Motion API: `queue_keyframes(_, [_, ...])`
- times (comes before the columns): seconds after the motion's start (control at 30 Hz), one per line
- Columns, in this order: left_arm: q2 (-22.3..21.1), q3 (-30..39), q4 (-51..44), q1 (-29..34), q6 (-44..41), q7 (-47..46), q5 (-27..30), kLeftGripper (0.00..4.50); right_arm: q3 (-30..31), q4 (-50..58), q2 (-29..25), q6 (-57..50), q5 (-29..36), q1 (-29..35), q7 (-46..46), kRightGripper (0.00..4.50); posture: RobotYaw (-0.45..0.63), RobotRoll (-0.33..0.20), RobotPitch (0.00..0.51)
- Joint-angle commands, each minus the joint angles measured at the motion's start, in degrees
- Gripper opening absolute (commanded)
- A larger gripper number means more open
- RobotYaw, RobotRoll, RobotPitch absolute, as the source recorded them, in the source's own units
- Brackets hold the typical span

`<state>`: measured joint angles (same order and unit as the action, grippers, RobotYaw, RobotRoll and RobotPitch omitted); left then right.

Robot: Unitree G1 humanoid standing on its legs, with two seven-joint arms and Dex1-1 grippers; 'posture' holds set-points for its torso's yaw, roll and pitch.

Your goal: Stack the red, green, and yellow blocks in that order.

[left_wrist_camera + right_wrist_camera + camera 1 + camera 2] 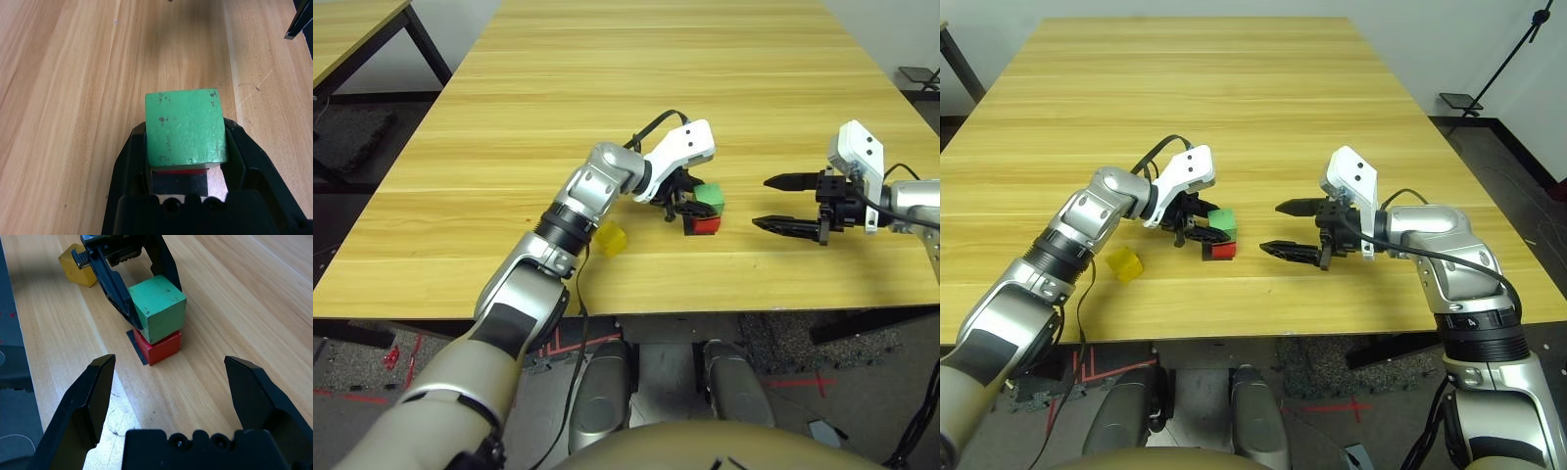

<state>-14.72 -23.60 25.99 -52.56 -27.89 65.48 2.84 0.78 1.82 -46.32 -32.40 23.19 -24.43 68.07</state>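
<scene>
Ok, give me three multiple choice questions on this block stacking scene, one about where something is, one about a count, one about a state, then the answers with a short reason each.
1. Where is the green block?
A. On top of the red block
B. Beside the yellow block, on the table
C. Between the right tool's fingers

2. How many blocks are in the stack?
A. One
B. Two
C. Three

3. What state is the right tool in?
A. Shut on the yellow block
B. Shut on nothing
C. Open and holding nothing

Answers:
1. A: the right wrist view shows green sitting on red, with the left tool around it.
2. B: green is on red, while the yellow block sits apart on the table.
3. C: its fingers stand wide apart with bare table between them.
</scene>
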Motion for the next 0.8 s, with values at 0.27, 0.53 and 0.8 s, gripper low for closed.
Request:
queue_keyframes(0.27, [0.3, -0.2, -1.3, 0.8, -0.6, 0.0, -0.2, 2.09, -0.5, 1.0, -0.9, -0.7, 0.7, 0.1, -0.4, 4.5, -0.01, -0.059, 0.102])
queue_keyframes(0.53, [-0.4, -1.0, -1.4, 1.6, -0.3, 1.2, -0.6, 3.13, -0.3, 0.8, -0.9, -1.0, 0.7, -0.4, -0.8, 4.5, -0.01, -0.064, 0.106])
queue_keyframes(0.8, [-3.0, 4.9, -14.1, 3.1, -10.6, -3.1, 2.6, 4.48, 0.0, -0.2, -0.6, -0.7, 0.5, -1.6, -0.7, 4.5, 0.03, -0.069, 0.092])
